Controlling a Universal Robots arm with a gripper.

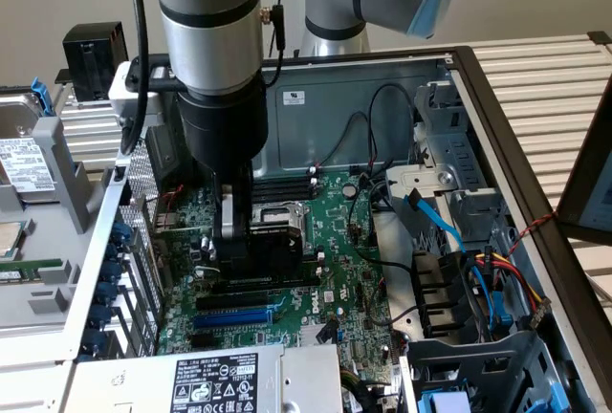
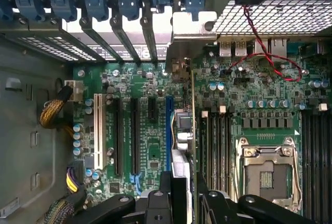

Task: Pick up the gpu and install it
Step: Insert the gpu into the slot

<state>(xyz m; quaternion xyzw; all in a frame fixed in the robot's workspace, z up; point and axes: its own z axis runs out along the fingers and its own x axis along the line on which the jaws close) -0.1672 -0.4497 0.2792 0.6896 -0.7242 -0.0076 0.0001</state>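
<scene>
Squarely pinched by the gripper [image 2: 181,189], the gpu [image 2: 182,130] hangs edge-down over the motherboard [image 2: 154,156], its long axis parallel to the blue expansion slot [image 2: 168,125] lying just beside it, away from the CPU socket [image 2: 267,175].

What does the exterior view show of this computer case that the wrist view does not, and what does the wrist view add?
Exterior view adds: the robot arm, the labelled power supply, the blue SATA cable and the drive cage.
Wrist view adds: the white expansion slot and the yellow-and-black braided cable at the edge of the motherboard.
Both share: the gripper shut on the gpu over the motherboard, and the empty CPU socket.
</scene>
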